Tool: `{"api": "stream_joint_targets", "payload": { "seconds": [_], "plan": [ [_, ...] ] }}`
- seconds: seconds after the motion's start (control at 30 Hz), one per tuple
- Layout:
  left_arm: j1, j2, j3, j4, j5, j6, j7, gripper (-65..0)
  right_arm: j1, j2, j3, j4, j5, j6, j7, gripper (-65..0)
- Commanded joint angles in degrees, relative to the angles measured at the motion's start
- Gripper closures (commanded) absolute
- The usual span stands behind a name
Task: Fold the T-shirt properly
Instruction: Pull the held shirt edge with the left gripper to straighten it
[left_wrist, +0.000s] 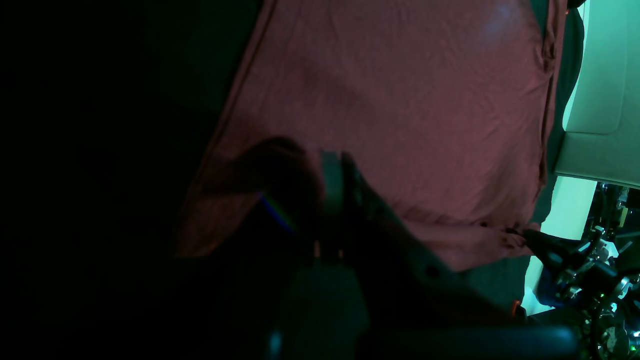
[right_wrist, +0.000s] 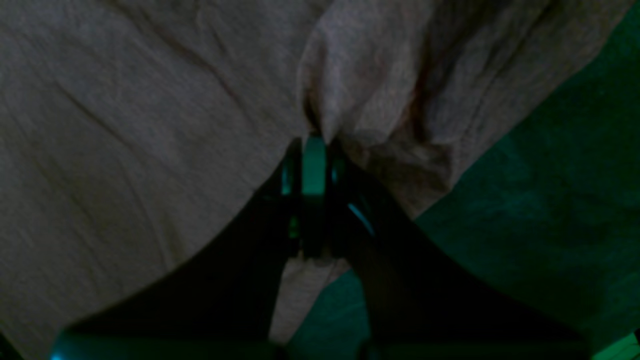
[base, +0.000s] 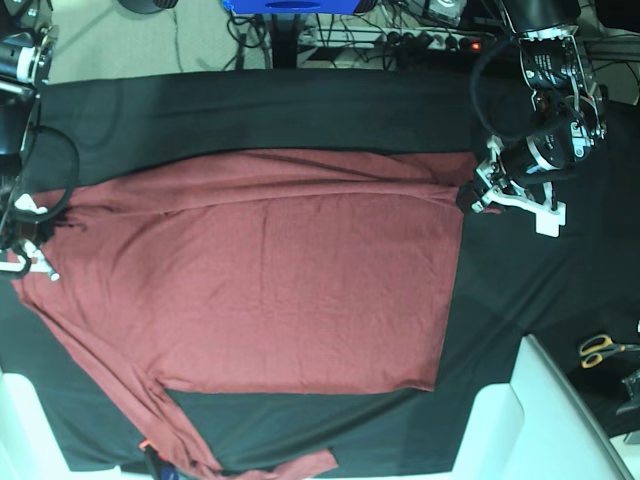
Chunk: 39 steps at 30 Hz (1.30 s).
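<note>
Maroon T-shirt (base: 270, 290) stretched flat, left gripper (base: 468, 196) and right gripper (base: 22, 262) pinching opposite edges

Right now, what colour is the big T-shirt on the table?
The T-shirt is plain brick red, with no print. The base view shows it best.

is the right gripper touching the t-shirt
Touching. In the right wrist view the right gripper has its jaws shut on a pinched bunch of the T-shirt, with cloth puckering straight out of the tips.
</note>
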Motion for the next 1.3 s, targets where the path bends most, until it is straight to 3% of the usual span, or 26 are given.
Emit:
{"api": "stream_joint_targets", "payload": {
  "seconds": [0.0, 0.13, 0.27, 0.4, 0.5, 0.63, 0.7, 0.77, 0.83, 0.9, 0.93, 0.97, 1.13, 1.27],
  "plan": [
    [-0.53, -0.67, -0.14, 1.27, -0.76, -0.30, -0.58, 0.0, 1.34, 1.24, 0.45, 0.86, 0.29, 0.07, 0.46, -3.5],
    [-0.53, -0.67, -0.41, 1.27, -0.85, -0.30, -0.67, 0.0, 1.25, 1.24, 0.63, 1.30, 0.73, 0.07, 0.46, -18.8],
    [-0.53, -0.67, -0.76, 1.27, -0.76, -0.30, -0.75, -23.5, -0.07, 0.62, 4.06, 5.52, 0.82, 0.07, 0.46, -32.9],
    [-0.62, -0.67, -0.94, 1.36, -0.85, -0.30, -0.84, -42.5, -2.97, -1.31, 9.77, 15.36, 0.73, 0.24, 0.46, -34.8],
    [-0.18, -0.41, -3.31, 4.00, -1.02, -0.47, -0.84, -46.6, -4.73, -2.19, 11.62, 20.64, 0.82, 0.24, 0.29, -34.8],
    [2.99, -0.50, -6.56, 11.21, -1.11, -0.56, -0.67, -46.6, -8.68, -5.27, 21.03, 22.75, 0.82, 0.68, 0.46, -34.8],
    [5.01, -0.58, -7.09, 15.34, -1.11, -0.56, -0.67, -46.2, -9.82, -5.71, 22.08, 22.84, 0.55, 5.34, 0.64, -34.4],
    [7.21, -0.58, -6.74, 18.33, -1.11, -0.56, -0.67, -44.8, -10.62, -5.88, 22.08, 22.48, 0.47, 10.88, 2.22, -27.6],
    [8.35, -0.23, -6.74, 19.12, -1.11, -0.56, -0.75, -35.9, -11.23, -5.97, 22.08, 22.48, 0.47, 14.92, 3.72, -14.3],
    [8.44, -0.23, -6.74, 18.68, -0.67, -0.56, -0.84, -18.3, -11.32, -5.97, 22.08, 22.31, 0.47, 16.86, 4.16, -1.4],
    [8.61, -0.14, -6.74, 18.41, -0.67, -0.56, -0.84, -6.4, -11.32, -5.97, 22.08, 21.69, 0.38, 16.86, 4.24, 0.0],
    [8.53, -0.14, -6.56, 17.97, -0.67, -0.56, -0.84, 0.0, -11.23, -5.79, 22.08, 20.99, 0.38, 17.21, 4.33, -0.8],
    [8.09, -0.50, -1.55, 15.95, 3.55, -0.56, -1.55, 0.0, -9.38, -5.09, 21.99, 16.59, 0.29, 17.30, 4.51, -2.0],
    [8.70, -0.23, 5.22, 15.86, 9.17, -0.65, -8.49, 0.0, -7.89, -3.95, 21.99, 12.81, 0.29, 17.30, 6.27, -2.0]
  ]
}}
